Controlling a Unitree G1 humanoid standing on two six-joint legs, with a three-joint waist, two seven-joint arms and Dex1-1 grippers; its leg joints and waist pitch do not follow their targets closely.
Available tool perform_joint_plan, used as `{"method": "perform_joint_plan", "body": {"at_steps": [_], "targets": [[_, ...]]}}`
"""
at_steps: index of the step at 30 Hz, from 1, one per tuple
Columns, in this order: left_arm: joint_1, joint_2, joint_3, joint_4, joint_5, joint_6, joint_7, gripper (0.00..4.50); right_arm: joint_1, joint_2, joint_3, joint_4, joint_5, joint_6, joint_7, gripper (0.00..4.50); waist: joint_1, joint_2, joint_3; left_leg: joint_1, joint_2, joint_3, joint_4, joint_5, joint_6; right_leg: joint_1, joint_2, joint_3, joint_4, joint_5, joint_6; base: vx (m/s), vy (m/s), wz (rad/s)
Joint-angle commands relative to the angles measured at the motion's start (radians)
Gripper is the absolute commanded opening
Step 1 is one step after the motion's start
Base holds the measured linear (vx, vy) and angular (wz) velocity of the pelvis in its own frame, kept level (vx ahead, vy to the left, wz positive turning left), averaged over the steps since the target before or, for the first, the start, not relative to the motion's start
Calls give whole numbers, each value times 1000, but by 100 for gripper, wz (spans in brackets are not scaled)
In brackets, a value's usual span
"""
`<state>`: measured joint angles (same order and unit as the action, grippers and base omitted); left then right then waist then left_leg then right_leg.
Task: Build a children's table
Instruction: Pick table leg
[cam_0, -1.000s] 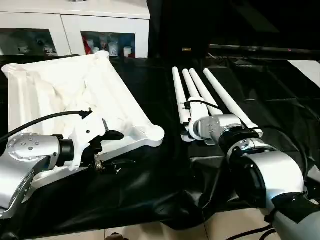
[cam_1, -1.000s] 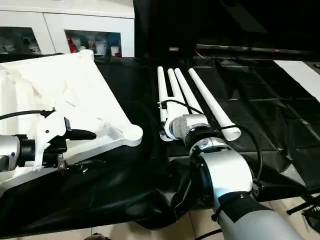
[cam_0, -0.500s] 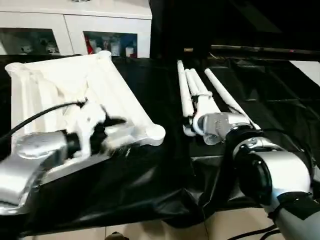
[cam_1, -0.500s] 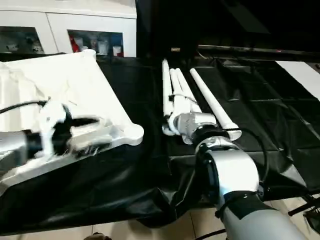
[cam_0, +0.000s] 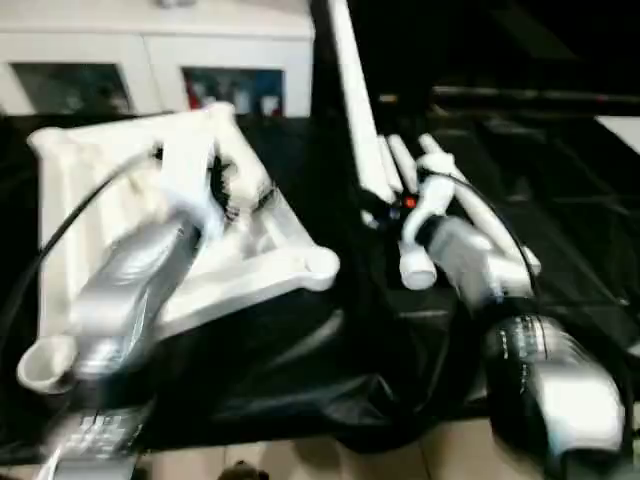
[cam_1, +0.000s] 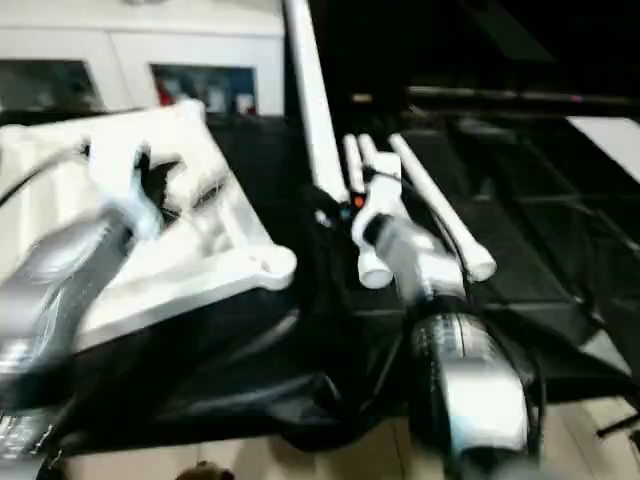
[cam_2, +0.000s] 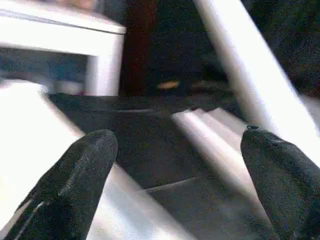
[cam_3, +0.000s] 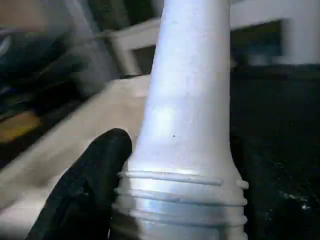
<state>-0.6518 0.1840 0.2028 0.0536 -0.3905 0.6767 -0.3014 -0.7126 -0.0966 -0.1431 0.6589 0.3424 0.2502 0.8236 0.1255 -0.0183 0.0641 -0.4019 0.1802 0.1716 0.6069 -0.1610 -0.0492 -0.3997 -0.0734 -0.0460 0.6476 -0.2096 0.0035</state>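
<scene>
One leg (cam_0: 350, 100) clamped near its ribbed end in R gripper (cam_3: 175, 200), raised steeply; L gripper (cam_2: 175, 190) wide open, empty, over upturned tabletop (cam_0: 270, 270); other legs (cam_0: 470, 215) lie alongside.

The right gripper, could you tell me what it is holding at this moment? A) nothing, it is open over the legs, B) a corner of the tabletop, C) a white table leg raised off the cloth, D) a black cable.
C: the right gripper is closed around the ribbed end of a white leg, which stands tilted up above the other legs lying on the black cloth.
</scene>
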Motion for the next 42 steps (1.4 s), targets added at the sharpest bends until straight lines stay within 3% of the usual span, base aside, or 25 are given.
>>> {"method": "perform_joint_plan", "body": {"at_steps": [1,6,7,9,10,11,12,17,21,22,23,24,26,27,31,32,34,37,38,42], "targets": [[-6,-6,9,13,-50,33,-17,450,-12,-14,-3,-52,27,10,24,278,6,19,-89,29,39,-17,-65,-152,-1,56,-63,31,-57,104,-276,0,0,0],[-6,-6,9,13,-50,33,-17,450,-12,-14,-3,-52,27,10,24,278,6,22,-85,32,42,-16,-68,-195,-8,52,-66,33,-68,8,-267,0,0,0],[-21,-16,23,26,-86,54,-31,450,-2,-16,-2,-75,38,17,36,278,7,22,-84,32,42,-15,-68,-197,-11,51,-67,33,-69,4,-265,0,0,0],[-101,-69,54,87,-170,85,-38,450,45,-46,51,-205,77,59,125,278,10,22,-82,33,37,-12,-66,-192,-9,52,-60,34,-72,13,-256,0,0,0],[-121,-88,60,102,-195,93,-39,450,62,-57,74,-245,83,72,157,278,24,20,-86,39,41,-14,-63,-181,0,49,-60,34,-68,47,-255,0,0,0],[-131,-101,61,109,-207,97,-40,450,73,-63,90,-270,85,79,176,278,26,18,-87,31,41,-17,-65,-164,8,56,-64,32,-64,66,-256,0,0,0],[-132,-110,62,110,-212,98,-37,450,82,-66,100,-286,81,82,185,278,28,20,-85,32,43,-17,-66,-167,8,52,-67,32,-66,59,-258,0,0,0],[-163,-150,115,114,-272,116,-19,450,124,-77,152,-357,45,92,202,277,27,6,-82,26,41,-16,-68,-181,13,56,-72,32,-75,-2,-248,0,0,0],[-178,-144,140,117,-315,146,-19,450,131,-90,165,-383,42,108,187,277,27,10,-80,27,42,-17,-69,-191,6,52,-70,33,-78,-52,-237,0,0,0],[-177,-142,152,104,-345,162,-29,421,125,-93,165,-384,40,110,174,277,27,11,-80,28,42,-17,-69,-190,3,52,-70,33,-77,-51,-236,0,0,0],[-173,-138,151,93,-352,167,-36,414,121,-95,165,-385,40,111,169,277,26,3,-80,27,42,-16,-70,-190,2,52,-70,32,-78,-53,-238,0,0,0],[-170,-136,148,88,-351,168,-36,414,119,-97,165,-386,38,109,165,277,28,9,-81,29,43,-18,-70,-184,2,51,-70,32,-75,-46,-238,0,0,0],[-169,-135,147,86,-349,168,-35,414,118,-98,165,-387,36,109,163,277,26,8,-80,28,42,-17,-69,-181,5,50,-68,33,-76,-37,-235,0,0,0],[-170,-131,148,87,-348,170,-25,378,116,-101,167,-391,35,111,160,277,27,10,-81,28,42,-16,-69,-177,7,51,-69,33,-77,-31,-234,0,0,0],[-171,-127,150,74,-361,189,-12,362,119,-104,171,-407,31,115,154,277,28,11,-81,28,43,-18,-71,-180,0,51,-69,33,-75,-27,-229,0,0,0],[-171,-127,150,74,-361,189,-12,345,119,-104,171,-408,31,115,154,277,29,17,-81,28,43,-19,-71,-183,-3,51,-69,33,-74,-26,-229,0,0,0],[-174,-124,150,71,-372,195,-3,325,121,-106,177,-416,32,118,148,277,28,13,-81,28,42,-18,-70,-187,-6,52,-69,33,-75,-22,-230,0,0,0],[-176,-124,148,71,-380,189,-11,307,121,-110,185,-416,26,114,144,277,26,20,-79,28,42,-19,-72,-204,-12,51,-68,33,-79,-47,-224,0,0,0],[-177,-124,148,73,-381,187,-13,284,119,-111,186,-414,24,113,144,277,25,17,-79,29,42,-18,-73,-214,-16,50,-68,33,-80,-55,-221,0,0,0],[-181,-108,134,80,-357,177,-8,267,113,-115,185,-414,26,116,139,277,24,17,-79,28,42,-19,-74,-216,-18,51,-67,33,-79,-51,-219,0,0,0]]}}
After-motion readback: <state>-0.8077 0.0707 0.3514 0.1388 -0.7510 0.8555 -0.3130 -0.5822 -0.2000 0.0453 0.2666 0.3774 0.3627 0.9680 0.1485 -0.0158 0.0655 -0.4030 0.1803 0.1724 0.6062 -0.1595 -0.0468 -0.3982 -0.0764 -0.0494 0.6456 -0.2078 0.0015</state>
